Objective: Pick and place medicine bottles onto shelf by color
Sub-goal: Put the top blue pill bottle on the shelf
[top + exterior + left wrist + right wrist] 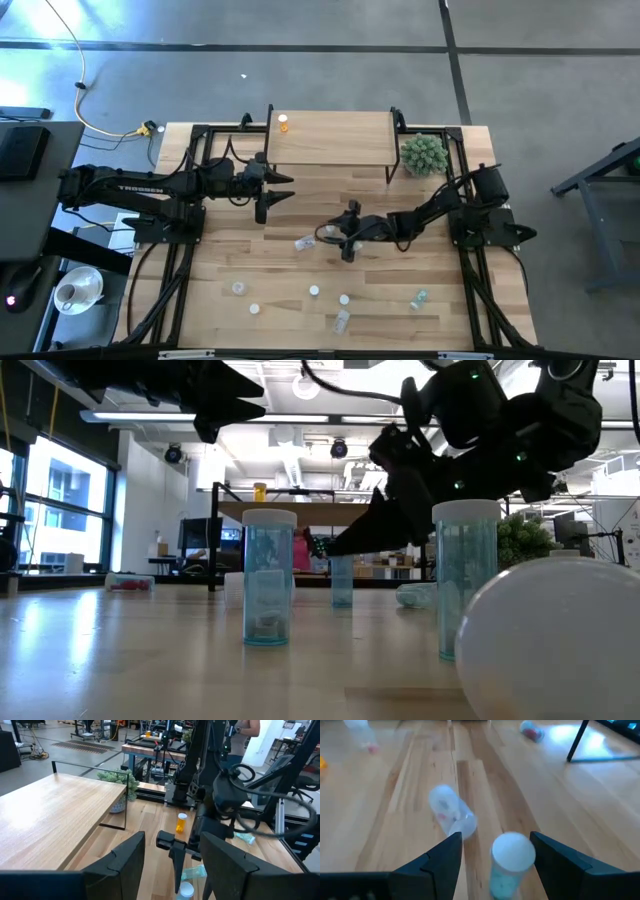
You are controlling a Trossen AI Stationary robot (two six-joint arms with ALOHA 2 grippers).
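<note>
Bare tabletop (230,255) is seen all round the right gripper (495,851), well clear of the table edges. Its jaws are spread wide and empty; an upright blue bottle (510,862) stands between them, a clear bottle (451,812) lying just beyond. The left gripper (283,187), jaws apart and empty, is held beside the shelf (330,140), where an orange bottle (284,124) stands.

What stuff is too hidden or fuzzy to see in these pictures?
- High view: the colours of the small bottles near the front edge are too tiny to tell.
- Low view: a big white cap blocks the right side of the table.
- Right wrist view: the lying bottle is blurred, so its tint is unclear.
- Left wrist view: the right arm hides the bottles behind it.
</note>
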